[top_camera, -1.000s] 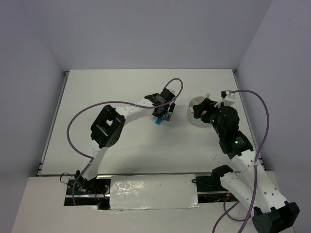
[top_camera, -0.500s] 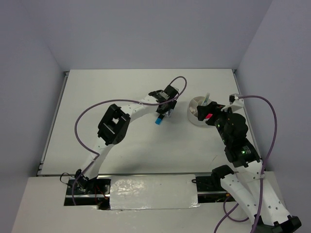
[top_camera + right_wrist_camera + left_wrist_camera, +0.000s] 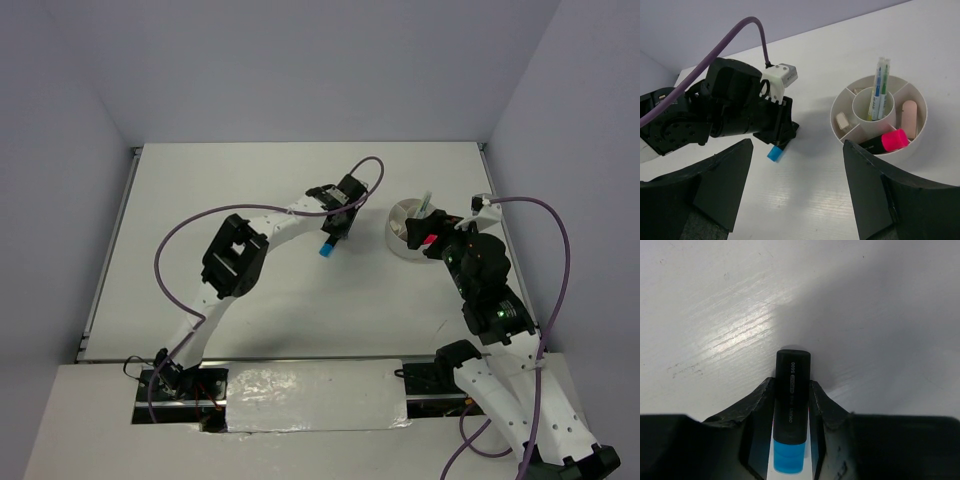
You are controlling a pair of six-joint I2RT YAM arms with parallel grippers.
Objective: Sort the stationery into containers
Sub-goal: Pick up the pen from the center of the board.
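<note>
Stationery is seen in two spots. The blue-ended black marker (image 3: pixel 791 367) lies on the white table (image 3: pixel 230 190) just left of ctr in the top cam. It is apart from the round white tub (image 3: pixel 832 116), which sits right of ctr. The left gripper (image 3: pixel 791 386) is lowered over the marker. In its wrist cam the black fingers (image 3: pixel 764 395) are pressed against both sides of the barrel, jaws drawn in to barrel width, so the marker is gripped. The black end pokes out toward the top of frame and the blue end sits at the bottom edge btwn the fingers. Whether the marker rests on the table or is just clear of it cannot be told. The right gripper (image 3: pixel 797 150) is held wide apart w/ nothing btwn its fingers, above the table near the tub. In its wrist cam the tub is at right of frame and the left gripper at upper left. The tub's ctr cup holds two thin pens (image 3: pixel 879 87), upright and leaning slightly. A pink-ended highlighter (image 3: pixel 886 141) lies in the lower compartment. A pale pinkish piece (image 3: pixel 909 116) is in the right-hand compartment. A small whitish item (image 3: pixel 842 121), possibly an eraser, is in the left-hand one.
</note>
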